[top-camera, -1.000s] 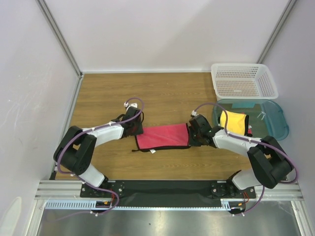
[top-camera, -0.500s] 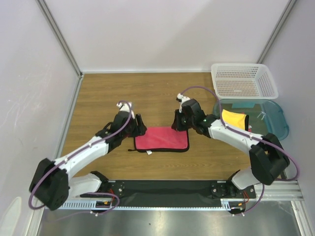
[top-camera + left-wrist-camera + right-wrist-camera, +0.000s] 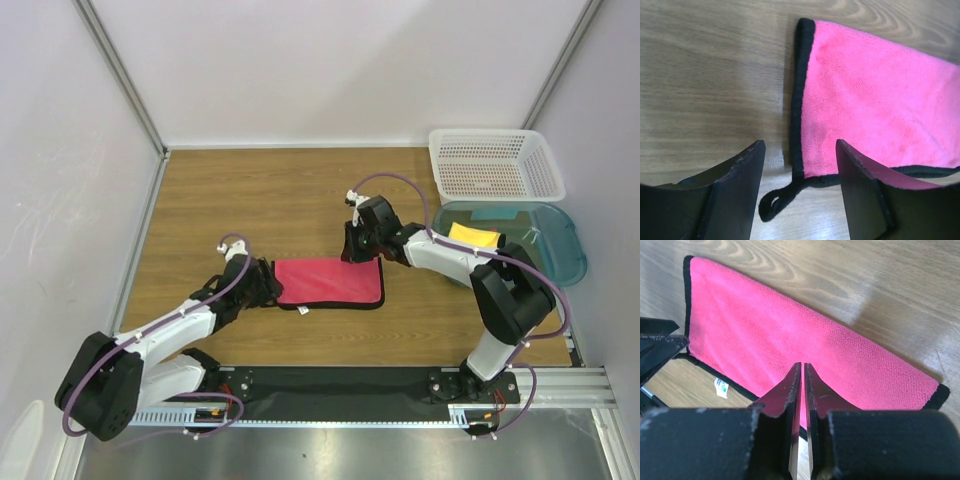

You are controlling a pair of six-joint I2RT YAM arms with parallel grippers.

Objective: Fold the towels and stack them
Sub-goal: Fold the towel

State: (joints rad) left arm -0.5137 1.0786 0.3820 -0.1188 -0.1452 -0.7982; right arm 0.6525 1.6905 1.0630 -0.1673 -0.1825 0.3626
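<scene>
Left gripper [image 3: 266, 283] had drawn back, open, to the pink towel [image 3: 330, 281]'s left hem, right gripper [image 3: 358, 246] nearly shut and empty at its far-right corner; catching the hanging loop [image 3: 771, 207] risked dragging the towel askew.

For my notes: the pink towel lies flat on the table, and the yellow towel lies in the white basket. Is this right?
Not quite. The yellow towel lies in the teal tub, not the white basket, as the top external view shows. The pink towel does lie flat on the table.
</scene>
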